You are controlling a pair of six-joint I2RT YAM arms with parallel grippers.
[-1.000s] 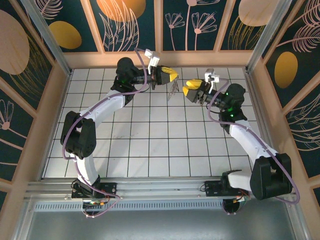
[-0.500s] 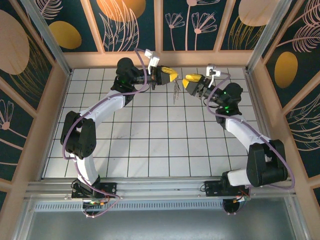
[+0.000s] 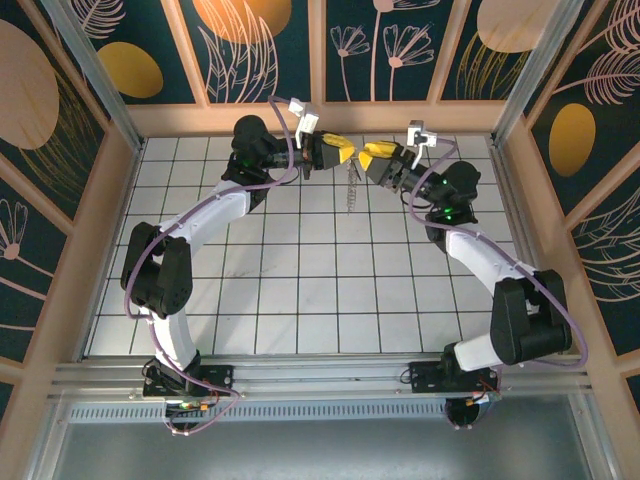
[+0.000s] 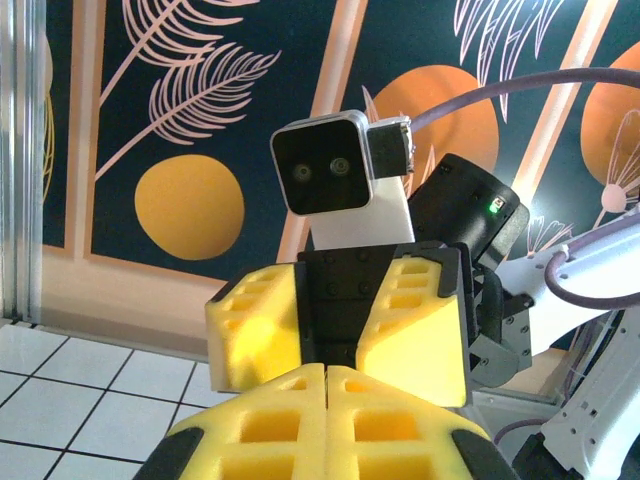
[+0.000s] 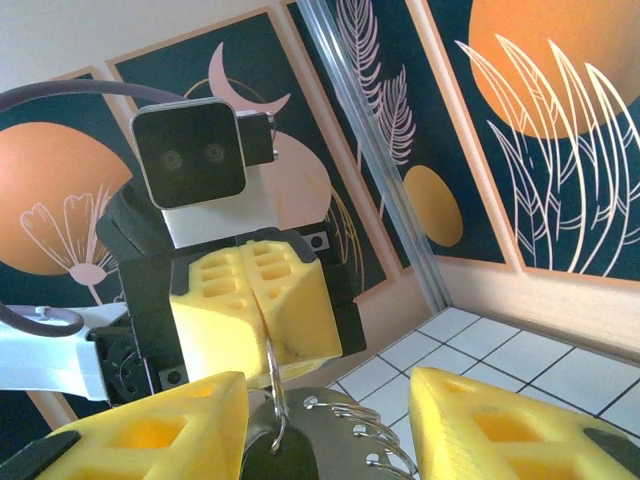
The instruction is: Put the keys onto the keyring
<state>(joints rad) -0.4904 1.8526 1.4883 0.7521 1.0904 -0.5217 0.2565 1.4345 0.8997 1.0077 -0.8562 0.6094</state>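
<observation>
Item 1, left gripper (image 3: pixel 344 153): on my overhead view it sits at the far middle of the table, raised, pointing right. Its yellow fingers (image 5: pixel 230 310) are pressed flat together, and a thin wire loop comes out from the seam between them, so I record it as clamped on the keyring (image 3: pixel 350 184).

Item 2, keyring: it hangs straight down from that pinch, off the table, in the narrow space between the two grippers. On my right wrist view its lower part is silvery with a coiled-looking edge.

Item 3, key (image 5: pixel 265 458): dark head, hanging low beside the silvery part. I cannot make out any other key.

Item 4, right gripper (image 3: pixel 370 156): it faces the left one tip to tip, very close. Its fingers (image 5: pixel 150 430) stand partly apart, one on each side of the hanging bunch. I cannot tell whether either pad touches the metal.

Item 5, table (image 3: pixel 300 270): white tiles with dark seams, bare below the bunch.

Item 6, walls (image 3: pixel 260 50): dark panels with orange discs and pale leaf drawings.
</observation>
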